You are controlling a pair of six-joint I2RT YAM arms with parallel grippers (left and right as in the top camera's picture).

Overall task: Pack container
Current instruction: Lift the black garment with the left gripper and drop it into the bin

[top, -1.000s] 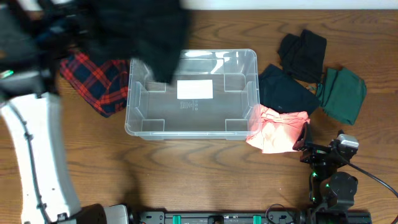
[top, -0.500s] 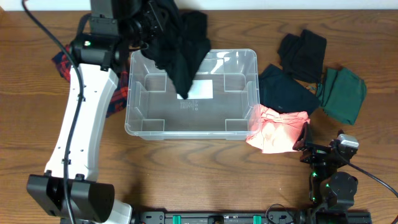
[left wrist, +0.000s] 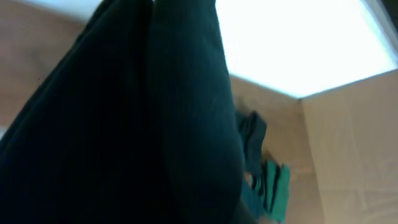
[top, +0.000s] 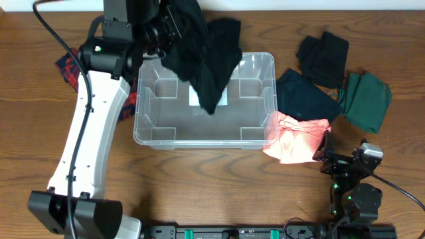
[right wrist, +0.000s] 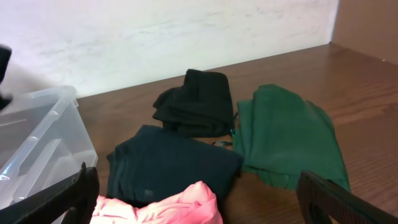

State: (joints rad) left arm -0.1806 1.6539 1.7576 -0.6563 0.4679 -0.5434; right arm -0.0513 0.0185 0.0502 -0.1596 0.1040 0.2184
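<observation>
evidently the left gripper [top: 164, 28] is mid-carry: a black garment [top: 211, 63] hangs from it in the air over the back half of the container [top: 151, 136]; its fingers are buried under cloth in both the overhead and left wrist views, yet i judge them clamped on that fabric, since nothing else holds it up; the height makes sense, as the dangling tail must clear the rim before it can go inside; the container sits mid-table [top: 199, 189], open side up, with nothing that i can see on its floor; the right gripper [right wrist: 196, 183] rests low at the near right, fingers spread wide and holding nothing, facing the unpacked pile: a pink garment [top: 295, 141] touching the container's right wall, a dark navy garment [top: 302, 98] behind it, a green garment [top: 366, 99] and a folded black garment [top: 324, 56] further out; a red plaid garment [top: 68, 66] lies to the left, partly hidden by the arm; parked there, the right arm is out of the left's way and probably placed for the pink piece
</observation>
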